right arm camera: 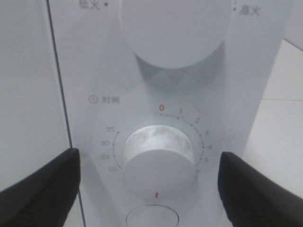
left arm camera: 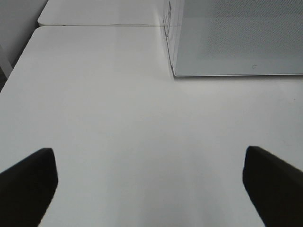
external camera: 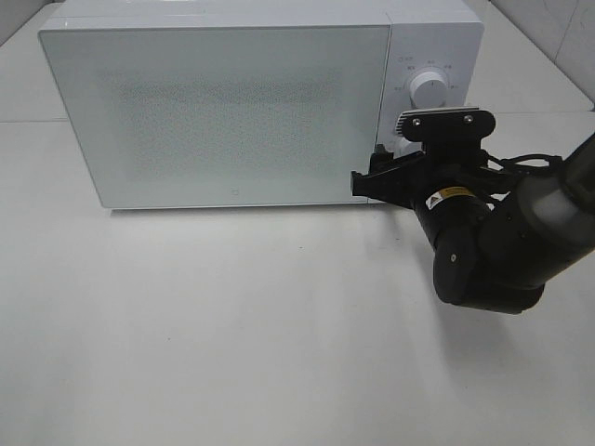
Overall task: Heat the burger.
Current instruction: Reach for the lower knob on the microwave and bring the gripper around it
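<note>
Exterior high view leaves out the left gripper (left arm camera: 149,158). Its wrist camera shows the jaws wide apart and empty, hanging over the bare white table (left arm camera: 109,94) near the left front corner of the microwave (external camera: 223,102). The door (external camera: 214,111) is shut and its dotted glass hides the inside. The burger shows in no view, so I cannot tell whether it is in there.

On the control panel to the right, the right gripper (external camera: 374,177) has its jaws apart, one on each side of the timer knob (right arm camera: 158,161) and touching nothing.

The risks, as I judge them:
- If the jaws close off-centre, they could slip on the smooth knob.
- Pushing in hard could shove the microwave back.
- Twisting too far would overheat the food.
- If the burger is not inside, the oven would run empty.
</note>
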Controlling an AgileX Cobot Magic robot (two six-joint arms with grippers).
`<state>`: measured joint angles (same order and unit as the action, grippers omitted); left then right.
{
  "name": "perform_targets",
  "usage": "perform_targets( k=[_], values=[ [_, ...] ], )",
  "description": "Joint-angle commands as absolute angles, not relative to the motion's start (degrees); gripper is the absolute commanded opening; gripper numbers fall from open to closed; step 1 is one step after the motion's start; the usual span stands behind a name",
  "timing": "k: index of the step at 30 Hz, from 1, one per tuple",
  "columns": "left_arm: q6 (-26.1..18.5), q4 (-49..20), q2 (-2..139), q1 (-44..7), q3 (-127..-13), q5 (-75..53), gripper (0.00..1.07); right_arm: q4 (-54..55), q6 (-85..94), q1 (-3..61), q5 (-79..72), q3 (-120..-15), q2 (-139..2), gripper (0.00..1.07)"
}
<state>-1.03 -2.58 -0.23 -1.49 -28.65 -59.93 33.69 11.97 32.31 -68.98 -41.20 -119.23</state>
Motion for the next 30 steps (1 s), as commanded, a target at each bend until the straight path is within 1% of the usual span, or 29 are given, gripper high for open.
perform_targets(
  k=[1,11,14,16,17,18,19,20,21,22,23,24,25,26,27,28,29,30],
  values=[
    [-1.03,-2.75,-1.83,-1.32,-28.42,-59.42,1.03,33.06,11.80,31.40,-76.15,-41.94,-119.29,0.76],
    [-1.03,-2.75,-1.78,-1.32,-28.42,-59.42,1.03,32.60,11.97,30.77,-76.15,-43.60,-119.29,0.76],
    [-1.03,-2.75,-1.78,-1.32,-28.42,-59.42,1.03,32.54,12.32,30.77,-76.20,-43.95,-119.29,0.73],
    [-1.03,-2.75,-1.78,-1.32,-28.42,-59.42,1.03,32.83,12.78,30.77,-76.26,-44.12,-119.29,0.67],
    [-1.03,-2.75,-1.78,-1.32,-28.42,-59.42,1.03,32.83,12.78,30.77,-76.26,-44.12,-119.29,0.67],
    [-1.03,-2.75,-1.78,-1.32,-28.42,-59.42,1.03,32.95,13.06,30.77,-76.49,-44.40,-119.29,0.61],
    [-1.03,-2.75,-1.78,-1.32,-28.42,-59.42,1.03,32.95,13.06,30.77,-76.49,-44.40,-119.29,0.61],
    [-1.03,-2.75,-1.78,-1.32,-28.42,-59.42,1.03,33.00,13.06,30.77,-76.95,-44.40,-119.29,0.58],
    [-1.03,-2.75,-1.78,-1.32,-28.42,-59.42,1.03,33.12,13.06,30.77,-77.41,-44.40,-119.29,0.48],
    [-1.03,-2.75,-1.78,-1.32,-28.42,-59.42,1.03,33.12,13.06,30.77,-77.41,-44.40,-119.29,0.48],
    [-1.03,-2.75,-1.78,-1.32,-28.42,-59.42,1.03,33.12,13.06,30.77,-77.86,-44.40,-119.29,0.36],
    [-1.03,-2.75,-1.78,-1.32,-28.42,-59.42,1.03,33.12,13.06,30.77,-78.04,-44.40,-119.29,0.31],
    [-1.03,-2.75,-1.78,-1.32,-28.42,-59.42,1.03,33.12,13.06,30.77,-78.04,-44.40,-119.29,0.31],
    [-1.03,-2.75,-1.78,-1.32,-28.42,-59.42,1.03,33.12,13.06,30.77,-79.18,-44.40,-119.29,0.19],
    [-1.03,-2.75,-1.78,-1.32,-28.42,-59.42,1.03,33.12,13.06,30.77,-79.87,-44.40,-119.29,0.14],
    [-1.03,-2.75,-1.78,-1.32,-28.42,-59.42,1.03,33.12,13.06,30.77,-79.87,-44.40,-119.29,0.14],
    [-1.03,-2.75,-1.78,-1.32,-28.42,-59.42,1.03,32.95,13.06,30.77,-79.87,-44.40,-119.29,0.05],
    [-1.03,-2.75,-1.78,-1.32,-28.42,-59.42,1.03,32.95,13.06,30.77,-79.87,-44.40,-119.29,0.05]
  ],
)
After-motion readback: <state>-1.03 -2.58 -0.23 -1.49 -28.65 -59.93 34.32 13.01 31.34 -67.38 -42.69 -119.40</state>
